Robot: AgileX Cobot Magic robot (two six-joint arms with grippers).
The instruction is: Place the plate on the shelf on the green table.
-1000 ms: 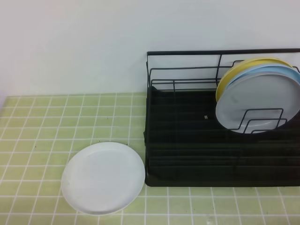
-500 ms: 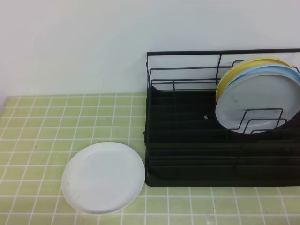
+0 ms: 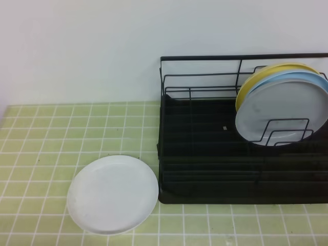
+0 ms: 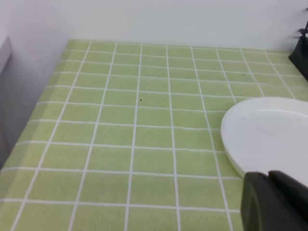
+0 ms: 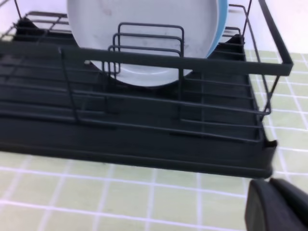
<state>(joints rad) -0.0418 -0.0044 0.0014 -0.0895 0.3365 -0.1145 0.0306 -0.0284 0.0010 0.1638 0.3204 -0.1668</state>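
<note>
The glossy white plate (image 3: 113,195) lies flat on the green table (image 3: 51,133), just left of the shelf's front left corner. It also shows in the left wrist view (image 4: 269,137), at the right edge. The shelf (image 3: 205,174) is a black wire rack with a tray base, standing at the right; the right wrist view shows it close up (image 5: 144,139). Neither gripper shows in the exterior high view. Only a black part of my left gripper (image 4: 274,202) and of my right gripper (image 5: 279,207) shows, at each wrist view's bottom right corner.
A yellow plate (image 3: 266,72), a pale-blue plate (image 3: 310,79) and a grey-white plate (image 3: 282,110) stand on edge in the shelf's right end, behind wire loops (image 5: 149,48). A white wall backs the table. The table's left edge (image 4: 19,144) meets a grey side wall.
</note>
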